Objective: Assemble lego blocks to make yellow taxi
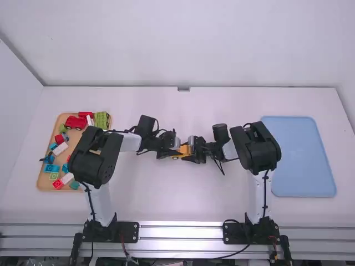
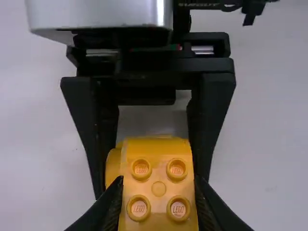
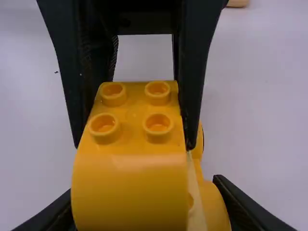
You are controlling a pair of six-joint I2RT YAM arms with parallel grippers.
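Observation:
Over the middle of the table, my left gripper (image 1: 173,148) and right gripper (image 1: 194,149) face each other at one yellow taxi assembly (image 1: 182,151). In the left wrist view the left gripper (image 2: 159,204) is shut on the assembly's four-studded yellow block (image 2: 159,188); the right gripper's fingers flank a rounded yellow part (image 2: 113,168) beyond. From the right wrist, the right gripper (image 3: 144,209) is shut on the end with a curved yellow block (image 3: 130,192). A pale layer (image 3: 195,202) and lower yellow part (image 3: 214,209) show beside it. The fingers hide the rest.
A wooden tray (image 1: 43,180) at the left holds several colored blocks, a red toy car (image 1: 76,122) and a green block (image 1: 102,119). At the right lies a blue tray (image 1: 299,158), beside the right arm's elbow.

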